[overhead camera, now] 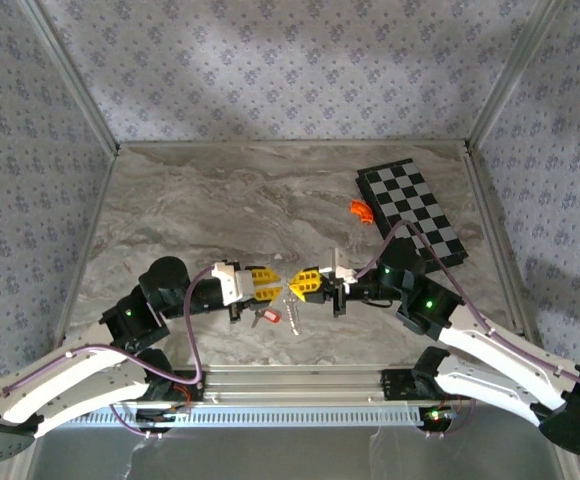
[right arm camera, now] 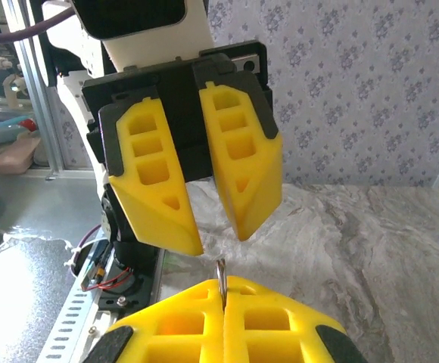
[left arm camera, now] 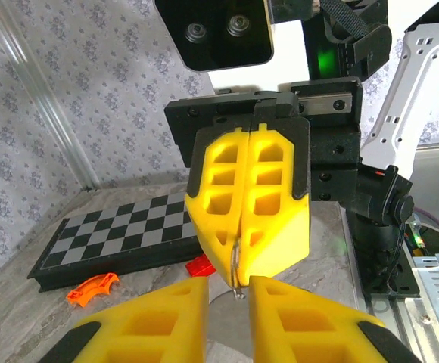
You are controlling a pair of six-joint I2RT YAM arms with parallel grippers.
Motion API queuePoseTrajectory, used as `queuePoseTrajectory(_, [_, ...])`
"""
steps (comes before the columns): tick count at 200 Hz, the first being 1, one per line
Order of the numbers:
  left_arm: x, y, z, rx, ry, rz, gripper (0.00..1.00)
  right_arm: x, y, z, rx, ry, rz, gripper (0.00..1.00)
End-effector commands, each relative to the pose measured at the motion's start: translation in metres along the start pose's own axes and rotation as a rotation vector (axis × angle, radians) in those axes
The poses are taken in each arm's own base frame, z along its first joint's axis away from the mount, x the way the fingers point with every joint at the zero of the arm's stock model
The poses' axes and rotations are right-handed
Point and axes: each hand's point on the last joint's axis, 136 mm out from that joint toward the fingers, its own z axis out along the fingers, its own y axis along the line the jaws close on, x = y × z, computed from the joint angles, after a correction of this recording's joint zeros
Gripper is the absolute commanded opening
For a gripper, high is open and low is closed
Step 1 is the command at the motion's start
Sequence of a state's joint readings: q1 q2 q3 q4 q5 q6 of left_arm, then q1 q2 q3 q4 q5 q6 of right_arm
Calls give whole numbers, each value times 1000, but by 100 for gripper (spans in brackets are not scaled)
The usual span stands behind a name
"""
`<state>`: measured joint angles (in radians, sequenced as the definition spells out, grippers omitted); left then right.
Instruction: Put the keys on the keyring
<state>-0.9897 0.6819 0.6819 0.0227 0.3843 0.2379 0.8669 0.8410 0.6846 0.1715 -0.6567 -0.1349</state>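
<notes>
My right gripper [overhead camera: 298, 285] is shut on the keyring [right arm camera: 220, 278], a thin silvery ring that stands edge-on out of its closed yellow fingertips. Directly opposite, almost tip to tip, my left gripper [overhead camera: 272, 287] is open by a narrow gap, with nothing gripped. In the left wrist view the keyring [left arm camera: 237, 271] pokes out toward the gap of the left gripper [left arm camera: 229, 283]. The keys [overhead camera: 269, 316], a small red tag with a silver blade beside it, lie on the marble just in front of both grippers, near the table's front edge.
A folded chessboard [overhead camera: 410, 210] lies at the back right, with an orange curved piece [overhead camera: 361, 210] beside it. A small red block [left arm camera: 200, 265] sits by the board's near edge. Patterned walls with metal posts enclose the table on three sides.
</notes>
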Motion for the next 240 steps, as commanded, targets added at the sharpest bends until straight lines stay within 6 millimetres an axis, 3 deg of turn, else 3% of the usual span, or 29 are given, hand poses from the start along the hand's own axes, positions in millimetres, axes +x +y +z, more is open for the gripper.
queuePoseTrajectory(1, [-17, -6, -3, 31, -55, 13, 21, -22, 3, -5, -17, -91, -5, 0])
queuePoseTrajectory(153, [-26, -10, 3, 68, -136, -4, 21, -36, 15, -8, -93, -176, 8, 0])
queuePoseTrajectory(240, [-29, -11, 11, 92, -171, -19, 12, -34, 15, -9, -92, -170, 4, 0])
